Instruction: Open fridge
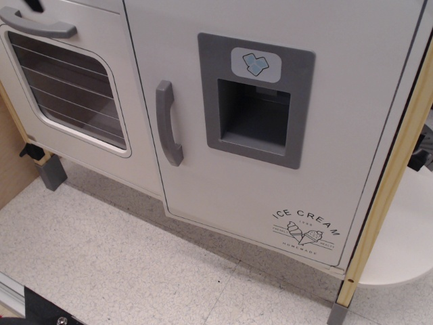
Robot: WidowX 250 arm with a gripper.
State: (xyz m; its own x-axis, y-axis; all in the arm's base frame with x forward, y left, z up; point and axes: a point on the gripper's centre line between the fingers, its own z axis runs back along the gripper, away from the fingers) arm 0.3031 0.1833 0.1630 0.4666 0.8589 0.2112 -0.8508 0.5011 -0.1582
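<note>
With the fridge (270, 122) filling the middle and right, its door looking nearly shut, you had the hand, out of view, open and off the handle (168, 123).

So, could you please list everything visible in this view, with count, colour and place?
fridge: one, white door, centre and right.
fridge handle: one, grey, vertical, door's left edge.
ice-dispenser panel: one, grey, recessed, upper door.
ICE CREAM logo: one, dark print, door's lower right.
oven door: one, white, wire-rack window, left.
oven handle: one, grey, horizontal, top left.
floor: speckled light tile, below.
gripper: a dark tip at the top-left edge, state unclear.
</note>
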